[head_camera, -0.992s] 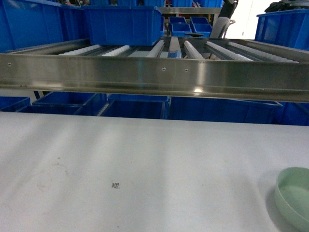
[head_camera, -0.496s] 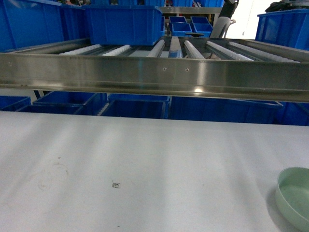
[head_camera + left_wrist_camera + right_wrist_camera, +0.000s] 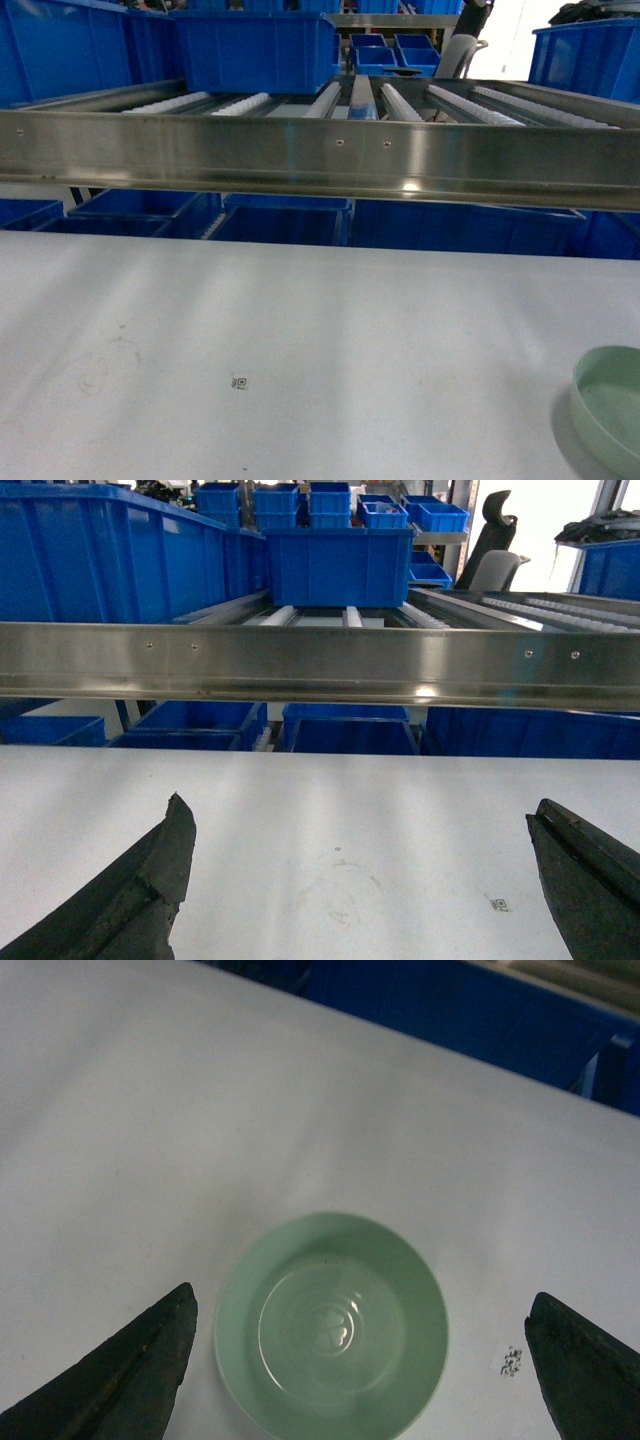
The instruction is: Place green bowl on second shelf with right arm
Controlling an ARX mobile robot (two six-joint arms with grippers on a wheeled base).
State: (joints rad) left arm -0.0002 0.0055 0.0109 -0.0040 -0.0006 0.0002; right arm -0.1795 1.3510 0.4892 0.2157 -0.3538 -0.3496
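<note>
Sitting upright near the front right corner of the white table, the green bowl lies directly below the right gripper, which looks down on it with jaws spread wide on either side, touching nothing. The left gripper hovers over the table, aimed level at the rack, its jaws likewise spread wide and holding nothing. Beyond the table's far edge runs the second shelf, a large blue bin on its white rollers.
</note>
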